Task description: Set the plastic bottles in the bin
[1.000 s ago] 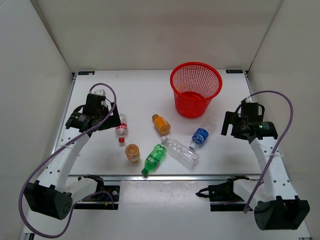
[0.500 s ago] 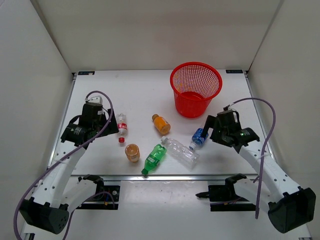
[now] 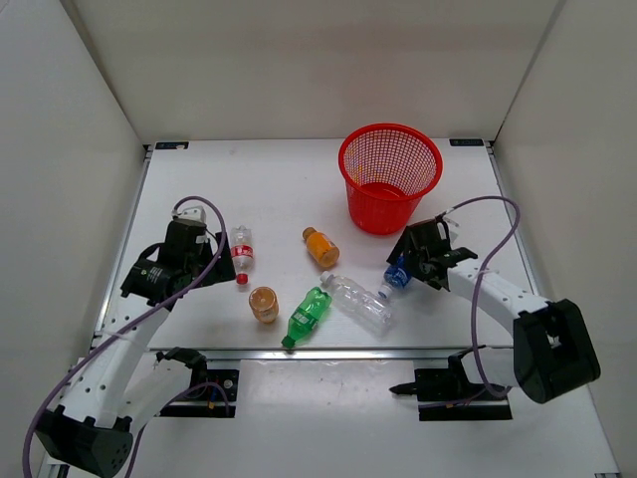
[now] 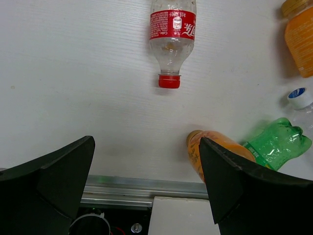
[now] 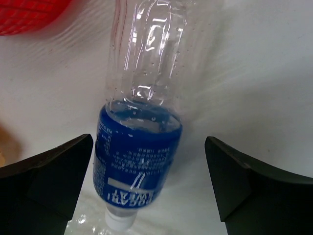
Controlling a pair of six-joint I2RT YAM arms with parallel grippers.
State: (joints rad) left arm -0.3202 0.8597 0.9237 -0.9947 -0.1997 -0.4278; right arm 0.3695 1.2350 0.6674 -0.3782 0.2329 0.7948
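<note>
The red mesh bin [image 3: 384, 213] stands at the back right of the table. Lying loose in front of it are a red-label bottle [image 3: 242, 256] [image 4: 172, 30], two orange-filled bottles [image 3: 320, 246] [image 3: 264, 304], a green bottle [image 3: 309, 315], a large clear bottle [image 3: 358, 302] and a blue-label bottle [image 3: 397, 272] [image 5: 137, 161]. My right gripper [image 3: 418, 255] [image 5: 149, 139] is open right over the blue-label bottle, one finger on each side, not touching it. My left gripper [image 3: 204, 264] [image 4: 146, 147] hangs open above bare table, just left of the red-label bottle.
A metal rail [image 4: 142, 188] runs along the table's near edge below my left gripper. White walls enclose the table on the left, right and back. The large clear bottle's base end lies against the blue-label bottle's neck.
My right arm has swung left and down from the right edge until its open fingers straddle the blue-label bottle. My left arm has drawn slightly nearer. No bottle has moved.
</note>
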